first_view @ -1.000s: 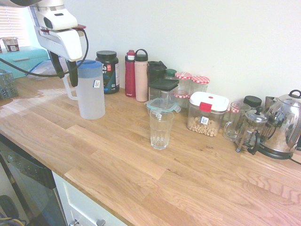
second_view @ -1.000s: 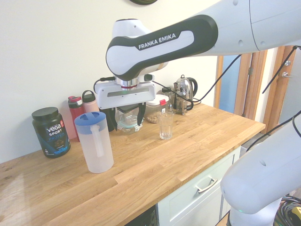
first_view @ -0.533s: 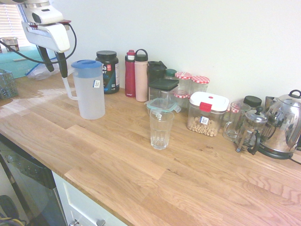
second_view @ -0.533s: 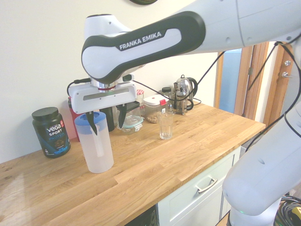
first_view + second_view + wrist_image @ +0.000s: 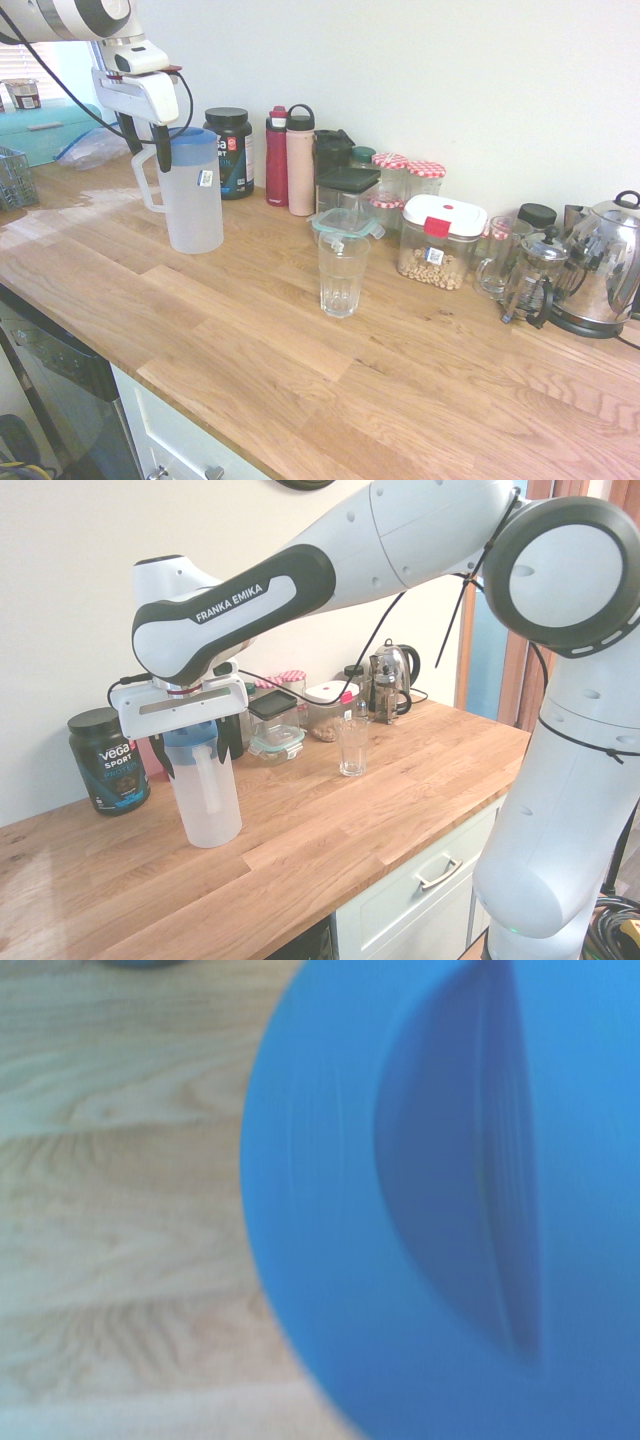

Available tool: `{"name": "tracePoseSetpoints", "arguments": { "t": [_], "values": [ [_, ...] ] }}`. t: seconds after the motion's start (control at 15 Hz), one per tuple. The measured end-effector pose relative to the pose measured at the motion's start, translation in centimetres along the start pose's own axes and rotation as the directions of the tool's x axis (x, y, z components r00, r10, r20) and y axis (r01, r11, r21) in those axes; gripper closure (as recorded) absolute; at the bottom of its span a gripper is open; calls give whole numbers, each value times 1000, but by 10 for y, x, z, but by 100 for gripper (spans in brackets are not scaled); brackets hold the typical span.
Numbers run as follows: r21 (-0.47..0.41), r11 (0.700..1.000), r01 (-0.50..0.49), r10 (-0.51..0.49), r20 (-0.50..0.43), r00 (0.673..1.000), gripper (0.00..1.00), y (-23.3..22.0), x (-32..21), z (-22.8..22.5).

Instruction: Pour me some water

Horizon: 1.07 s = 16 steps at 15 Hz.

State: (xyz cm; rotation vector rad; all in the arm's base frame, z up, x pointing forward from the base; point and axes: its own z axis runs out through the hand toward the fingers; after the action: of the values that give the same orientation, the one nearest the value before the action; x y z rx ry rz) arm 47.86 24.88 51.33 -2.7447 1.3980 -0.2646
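A tall frosted-white pitcher (image 5: 195, 200) with a blue lid (image 5: 190, 142) and a side handle (image 5: 140, 188) stands on the wooden counter (image 5: 250, 330). Its water does not show through the frosted wall. My gripper (image 5: 147, 150) hangs open beside the pitcher's top (image 5: 205, 800). Both dark fingers stand on the handle side of the lid (image 5: 190, 742), and nothing is gripped. In the wrist view the blurred blue lid (image 5: 450, 1200) fills most of the picture. An empty ribbed drinking glass (image 5: 342, 272) stands apart from the pitcher, further along the counter (image 5: 352, 746).
Along the wall stand a black tub (image 5: 230, 150), a red bottle (image 5: 277, 155), a pink bottle (image 5: 300, 160), jars, a red-tabbed snack box (image 5: 440, 240), a French press (image 5: 535, 275) and a steel kettle (image 5: 605, 265). A teal-lidded container (image 5: 345, 222) sits just behind the glass.
The gripper has swung sideways at the pitcher's handle side and come down a little beside the blue lid. It stayed open. Pitcher and glass have not moved.
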Motion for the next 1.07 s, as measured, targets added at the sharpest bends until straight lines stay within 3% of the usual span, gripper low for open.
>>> {"name": "tracePoseSetpoints", "arguments": {
  "t": [0.53, 1.07],
  "values": [
    [-39, 998, -41, 43, 45, 998, 100, -6, 19, 27],
    [-56, 998, 11, -8, 57, 998, 100, 7, 20, 48]
  ]
}}
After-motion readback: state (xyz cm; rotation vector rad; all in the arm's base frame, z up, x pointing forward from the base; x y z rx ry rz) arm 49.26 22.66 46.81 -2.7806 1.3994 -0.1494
